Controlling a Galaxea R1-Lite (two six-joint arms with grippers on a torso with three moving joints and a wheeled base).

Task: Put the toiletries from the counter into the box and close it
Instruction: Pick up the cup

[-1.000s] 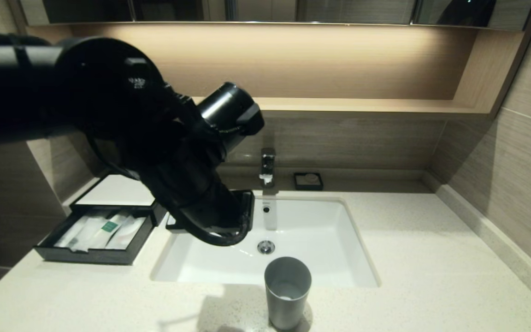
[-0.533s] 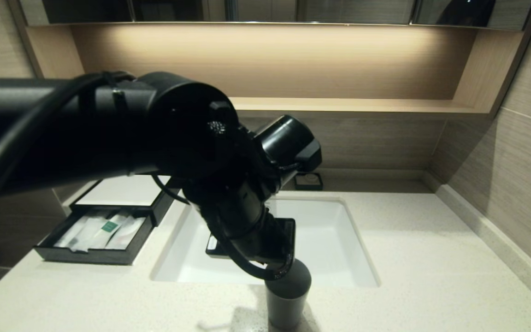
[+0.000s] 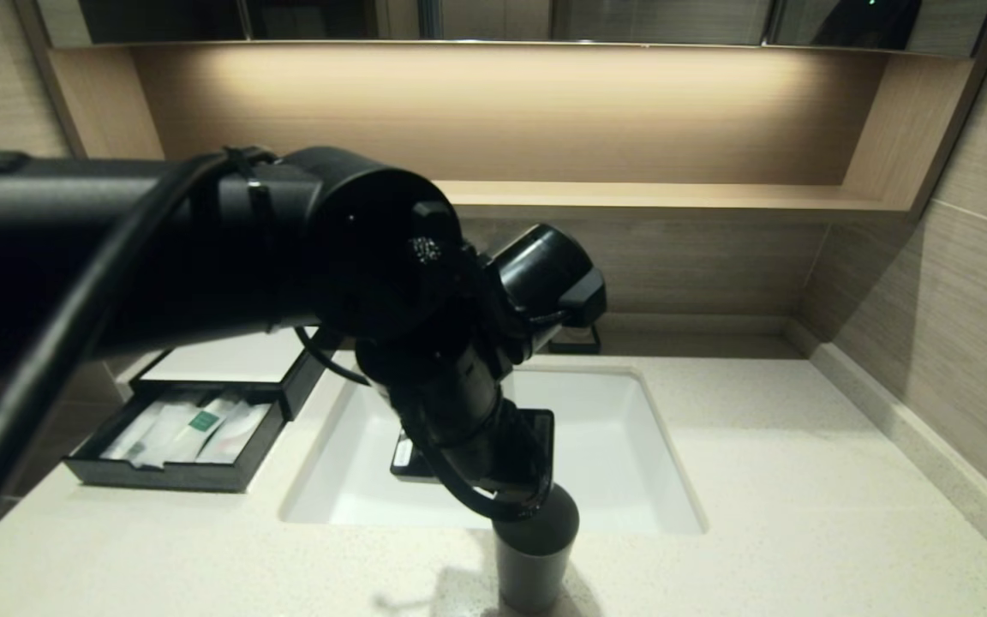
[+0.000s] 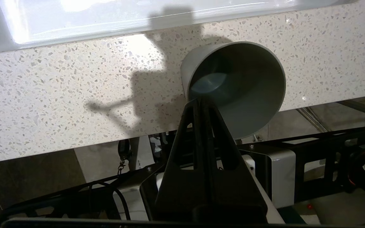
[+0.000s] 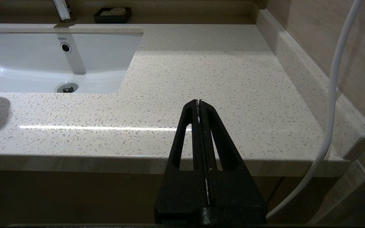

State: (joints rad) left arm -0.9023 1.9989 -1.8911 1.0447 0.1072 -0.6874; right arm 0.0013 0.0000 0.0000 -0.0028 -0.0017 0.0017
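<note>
The black box [image 3: 219, 356] with a white top panel stands at the left end of the speckled counter [image 3: 759, 480]. Its drawer [image 3: 159, 473] is pulled out. Two cream paper-wrapped sticks, one showing a green band [image 3: 202, 421], and a translucent packet [image 3: 241, 428] lie in the drawer. My left arm [image 3: 425, 343] reaches across the sink [image 3: 622, 446]. My left gripper [image 4: 198, 100] is shut and empty, its tip just over the near rim of a grey cup [image 4: 242, 88]. My right gripper [image 5: 199, 101] is shut and empty over the counter's front edge, right of the sink.
The grey cup [image 3: 532, 557] stands on the counter in front of the sink. A tap [image 5: 62, 9] and a small black soap dish [image 5: 112, 14] are behind the sink. A wooden shelf niche [image 3: 673, 195] runs along the wall. A white cable [image 5: 334, 95] hangs at the right.
My left arm has moved a little right and down, from over the sink to above the grey cup. The drawer and its contents have not moved.
</note>
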